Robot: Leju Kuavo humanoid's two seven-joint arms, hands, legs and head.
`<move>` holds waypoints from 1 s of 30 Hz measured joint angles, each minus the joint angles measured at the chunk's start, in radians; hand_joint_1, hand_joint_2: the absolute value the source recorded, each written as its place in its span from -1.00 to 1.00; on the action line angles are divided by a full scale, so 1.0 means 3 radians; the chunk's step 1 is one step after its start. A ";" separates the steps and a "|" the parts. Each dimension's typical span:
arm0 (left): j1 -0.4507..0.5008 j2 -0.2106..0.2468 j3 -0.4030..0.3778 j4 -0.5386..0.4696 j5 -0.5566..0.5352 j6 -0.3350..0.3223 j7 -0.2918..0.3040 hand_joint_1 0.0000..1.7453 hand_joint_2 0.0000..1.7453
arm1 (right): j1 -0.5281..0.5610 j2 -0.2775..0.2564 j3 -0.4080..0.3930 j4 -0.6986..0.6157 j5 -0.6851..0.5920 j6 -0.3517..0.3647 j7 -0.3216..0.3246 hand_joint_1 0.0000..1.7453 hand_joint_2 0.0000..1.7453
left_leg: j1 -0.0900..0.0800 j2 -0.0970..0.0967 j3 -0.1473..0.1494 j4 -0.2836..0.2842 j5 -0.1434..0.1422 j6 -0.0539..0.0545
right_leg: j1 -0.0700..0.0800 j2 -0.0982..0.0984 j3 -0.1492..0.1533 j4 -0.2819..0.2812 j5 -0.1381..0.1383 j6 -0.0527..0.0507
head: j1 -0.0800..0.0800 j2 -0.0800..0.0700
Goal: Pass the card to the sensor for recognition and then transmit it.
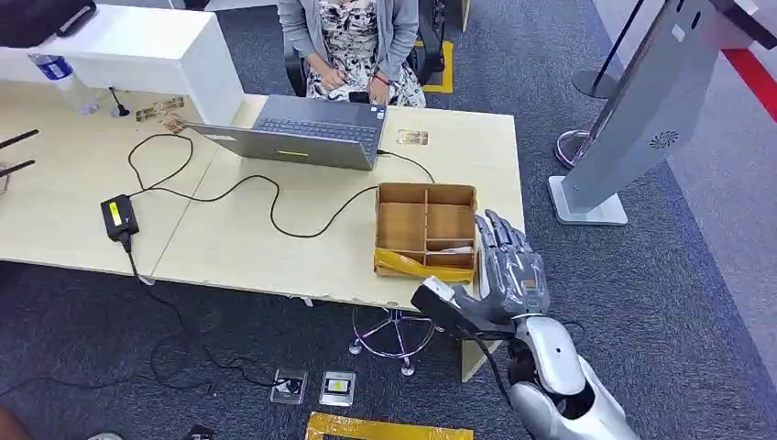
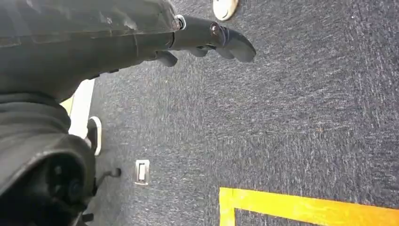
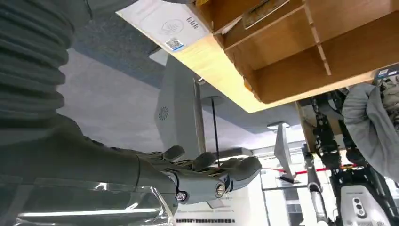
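Silver and grey, the robot's right hand [image 1: 509, 266] hangs flat with its fingers [image 1: 499, 236] spread and nothing in them, just off the right end of a pale wooden desk [image 1: 238, 238] and beside a wooden box with compartments [image 1: 427, 231]. The box sits at the desk's near right corner; a card [image 1: 455, 247] lies tilted in one of its compartments on the side nearest the hand, and a yellow strip [image 1: 412, 266] runs along the box's near wall. In the right wrist view the same box [image 3: 301, 52] shows its dividers, with the card [image 3: 263, 12] resting against a partition, while the hand's fingers [image 3: 207, 162] reach out apart from it, touching nothing. A second card [image 1: 412, 137] lies flat on the desk just right of an open grey laptop [image 1: 307, 137], whose black cable [image 1: 238, 188] loops across the desk to a black power brick [image 1: 119, 217]. A person in a grey cardigan [image 1: 353, 41] sits behind the laptop. A tall grey kiosk [image 1: 641, 110] leans on its white base on the dark carpet to the right of the desk. The left hand [image 2: 207, 40] hangs over the carpet, fingers extended and holding nothing, with a yellow floor line [image 2: 306, 207] nearby.
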State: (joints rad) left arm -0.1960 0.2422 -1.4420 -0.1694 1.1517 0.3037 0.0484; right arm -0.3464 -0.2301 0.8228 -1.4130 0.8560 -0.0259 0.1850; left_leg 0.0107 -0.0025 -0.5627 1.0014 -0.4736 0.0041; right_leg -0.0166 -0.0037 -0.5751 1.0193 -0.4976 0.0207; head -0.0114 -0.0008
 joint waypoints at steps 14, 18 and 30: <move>-0.0004 -0.0006 0.0000 0.0000 0.0011 -0.0001 -0.0043 -1.00 -1.00 | -0.0042 0.0187 0.0019 0.0310 0.0003 -0.0024 0.0000 -1.00 1.00 | 0.0000 0.0000 0.0000 0.0000 0.0000 0.0000 | 0.0000 -0.0001 0.0000 0.0000 0.0000 0.0000 | 0.0000 0.0000; -0.0002 -0.0006 0.0024 0.0000 0.0197 -0.0008 -0.0043 -1.00 -1.00 | -0.0047 0.0234 0.0019 0.0354 0.0034 -0.0022 -0.0051 -1.00 1.00 | 0.0000 0.0000 0.0000 0.0000 0.0000 0.0000 | 0.0000 -0.0001 0.0000 0.0000 0.0000 0.0000 | 0.0000 0.0000; -0.0001 0.0089 0.0136 0.0001 0.0244 -0.0102 0.0003 -1.00 -1.00 | -0.0191 0.0430 -0.0006 0.0773 0.0126 -0.0114 -0.0149 -1.00 1.00 | 0.0002 0.0000 0.0000 0.0000 0.0000 0.0000 | 0.0002 -0.0001 0.0001 0.0000 0.0000 0.0000 | 0.0002 0.0000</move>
State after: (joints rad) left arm -0.1962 0.2689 -1.4012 -0.1690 1.2249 0.2731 0.0492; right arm -0.4037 -0.1011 0.8209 -1.1810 0.8938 -0.0603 0.1404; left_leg 0.0111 -0.0025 -0.5626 1.0015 -0.4735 0.0040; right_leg -0.0160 -0.0041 -0.5749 1.0194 -0.4977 0.0206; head -0.0107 -0.0008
